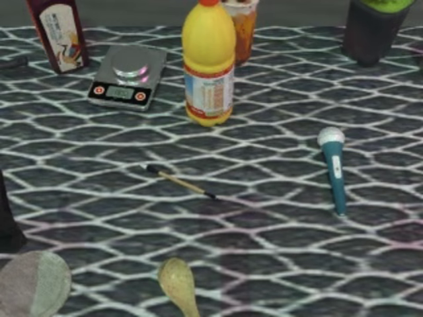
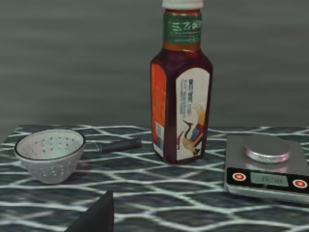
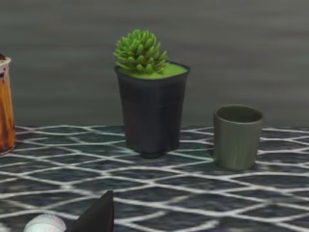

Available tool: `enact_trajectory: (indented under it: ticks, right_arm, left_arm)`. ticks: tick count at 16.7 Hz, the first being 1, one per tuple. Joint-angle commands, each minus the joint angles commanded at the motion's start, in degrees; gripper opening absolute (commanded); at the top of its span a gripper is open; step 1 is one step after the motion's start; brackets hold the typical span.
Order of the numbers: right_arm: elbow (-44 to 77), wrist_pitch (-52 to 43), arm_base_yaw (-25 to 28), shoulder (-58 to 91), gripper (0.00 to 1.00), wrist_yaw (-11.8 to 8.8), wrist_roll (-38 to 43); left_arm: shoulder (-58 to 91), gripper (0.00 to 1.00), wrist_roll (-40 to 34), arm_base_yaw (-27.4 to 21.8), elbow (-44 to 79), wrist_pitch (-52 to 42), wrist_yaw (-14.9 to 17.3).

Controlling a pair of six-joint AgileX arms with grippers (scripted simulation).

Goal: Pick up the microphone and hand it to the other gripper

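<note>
The microphone (image 1: 335,173) lies flat on the table at the right. Its pale round head (image 1: 330,138) points to the far side and its teal handle with a white strip points to the near side. The right wrist view catches the head (image 3: 44,224) just beside one black finger (image 3: 99,215) of my right gripper (image 3: 193,227). That gripper is open, holds nothing and is not touching the mic. My left gripper (image 2: 193,227) hangs at the table's left, also open and empty, with one finger (image 2: 99,217) showing. The top view shows neither claw plainly.
A yellow bottle (image 1: 209,63), a scale (image 1: 127,76), a red sauce bottle (image 1: 58,33), a thin black-tipped stick (image 1: 180,181) and a pale spoon (image 1: 178,284) are on the table. A potted plant (image 3: 150,108) and green cup (image 3: 237,137) stand far right, a white colander (image 2: 49,154) far left.
</note>
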Motion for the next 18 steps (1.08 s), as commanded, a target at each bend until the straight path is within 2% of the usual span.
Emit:
enact_trajectory:
  ticks: [4, 8, 11, 18]
  right_arm:
    - [1.74, -1.17, 0.59, 1.76, 1.00, 0.00, 0.58]
    - [11.52, -7.65, 3.54, 12.62, 1.00, 0.26, 3.76]
    - [22.26, -15.21, 6.75, 27.15, 1.00, 0.68, 7.26]
    - [49.66, -36.32, 15.42, 71.00, 1.00, 1.71, 16.46]
  left_arm:
    - [0.00, 1.00, 0.00, 0.00, 0.00, 0.00, 0.00]
    - [0.00, 1.00, 0.00, 0.00, 0.00, 0.00, 0.00]
    - [0.00, 1.00, 0.00, 0.00, 0.00, 0.00, 0.00]
    - [0.00, 1.00, 0.00, 0.00, 0.00, 0.00, 0.00]
